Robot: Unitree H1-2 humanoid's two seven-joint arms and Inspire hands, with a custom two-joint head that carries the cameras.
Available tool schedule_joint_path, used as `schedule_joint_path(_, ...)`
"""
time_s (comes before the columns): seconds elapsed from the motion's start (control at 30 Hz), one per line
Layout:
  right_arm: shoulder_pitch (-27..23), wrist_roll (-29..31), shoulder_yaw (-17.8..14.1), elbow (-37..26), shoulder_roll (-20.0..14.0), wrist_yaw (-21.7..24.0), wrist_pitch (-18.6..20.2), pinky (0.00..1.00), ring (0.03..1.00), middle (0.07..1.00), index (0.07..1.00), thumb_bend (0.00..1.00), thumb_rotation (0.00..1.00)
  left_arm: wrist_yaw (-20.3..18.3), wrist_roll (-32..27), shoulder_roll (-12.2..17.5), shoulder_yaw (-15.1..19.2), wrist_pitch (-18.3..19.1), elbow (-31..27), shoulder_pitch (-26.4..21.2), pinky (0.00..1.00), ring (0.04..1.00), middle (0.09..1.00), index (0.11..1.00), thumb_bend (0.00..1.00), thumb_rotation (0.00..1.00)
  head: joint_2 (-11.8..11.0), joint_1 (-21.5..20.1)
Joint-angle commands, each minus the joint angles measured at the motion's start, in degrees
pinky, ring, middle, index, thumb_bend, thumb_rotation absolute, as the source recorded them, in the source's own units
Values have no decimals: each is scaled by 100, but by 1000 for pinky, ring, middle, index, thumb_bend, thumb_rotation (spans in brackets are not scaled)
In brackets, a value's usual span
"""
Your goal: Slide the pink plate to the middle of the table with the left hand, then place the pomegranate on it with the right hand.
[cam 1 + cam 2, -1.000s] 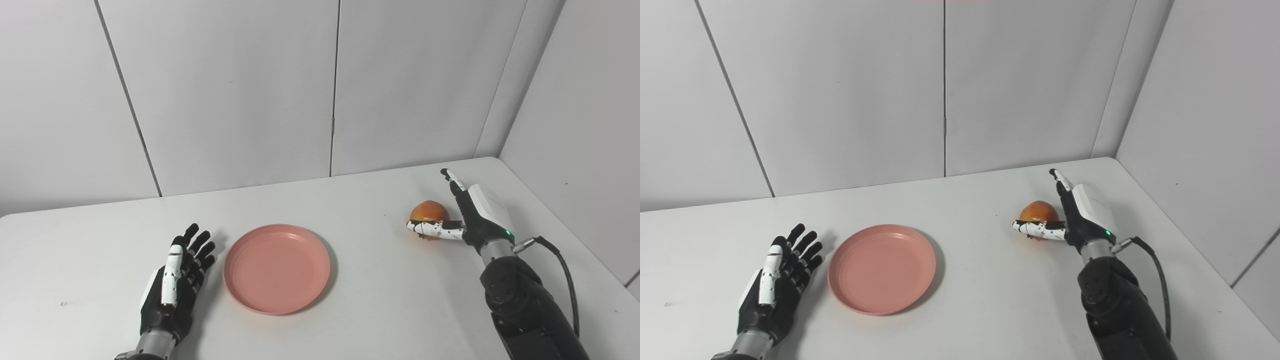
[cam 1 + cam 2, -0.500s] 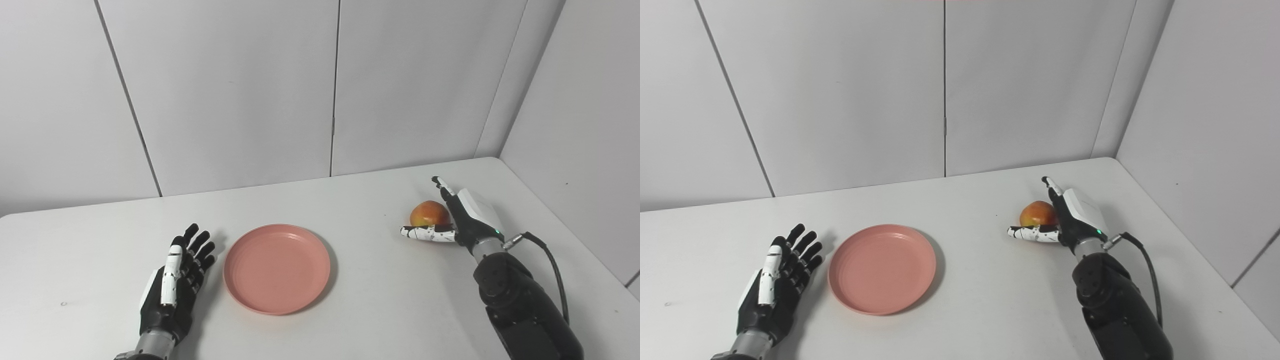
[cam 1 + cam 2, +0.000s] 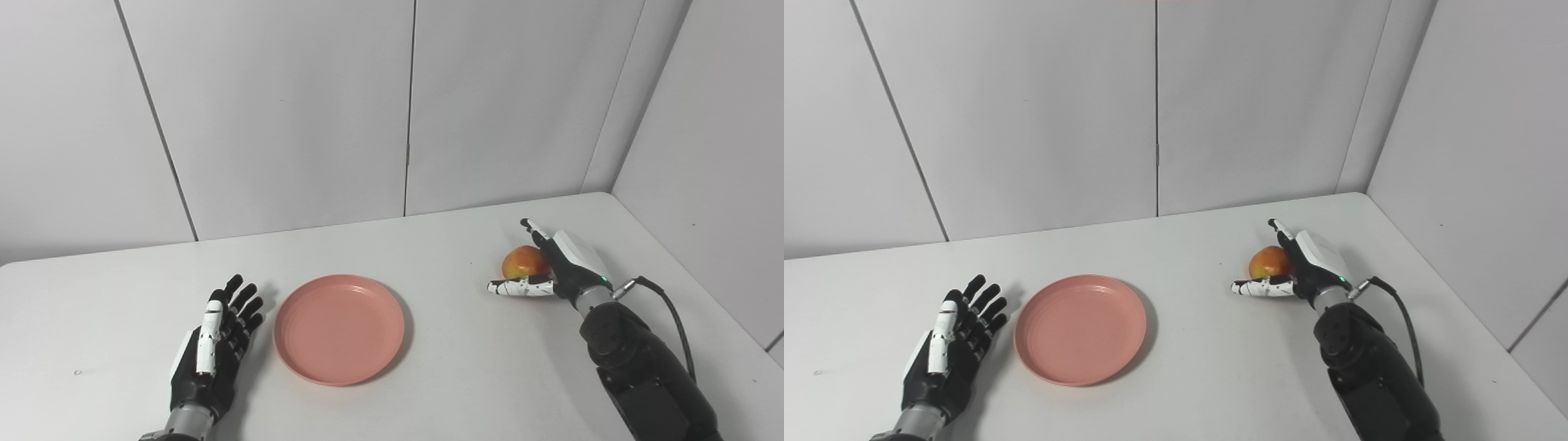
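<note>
the pink plate [image 3: 339, 329] sits near the middle of the table [image 3: 465, 373], left hand [image 3: 211, 346] resting released just left of it, fingers spread. far right, the right hand [image 3: 1297, 269] cups the pomegranate [image 3: 1269, 262] without closing — thumb in front, fingers behind. best to wrap snugly first, it's round — then lift clear toward the plate.

Looks like a robot lab test booth, not anyone's home. Plain white table [image 3: 429, 380] boxed in by blank grey-white wall panels [image 3: 275, 110] with visible seams, closing into a corner on the right. No decor or furniture in sight, just a black cable [image 3: 664, 303] running off the robot's arm.
</note>
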Motion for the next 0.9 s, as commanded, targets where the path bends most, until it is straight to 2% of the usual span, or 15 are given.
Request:
schedule_joint_path(0.0,-304,-10,-10,-73,-248,40,21,853,929,948,954,1000,450,44,-4,8,-4,158,-35,43,961,934,940,932,430,1000,12,5)
schedule_joint_path(0.67,-417,70,31,0,-371,415,312,832,901,926,919,1000,369,104,3,-8,9,224,-70,50,952,927,935,925,434,1000,12,49)
schedule_joint_path(0.8,-407,25,37,15,-372,449,314,766,861,902,914,1000,372,101,7,-9,12,210,-73,56,952,927,935,925,431,1000,12,56)
schedule_joint_path(0.87,-398,47,34,27,-364,433,308,667,785,837,910,1000,369,98,23,-3,3,203,-78,59,952,928,936,925,429,1000,13,57)
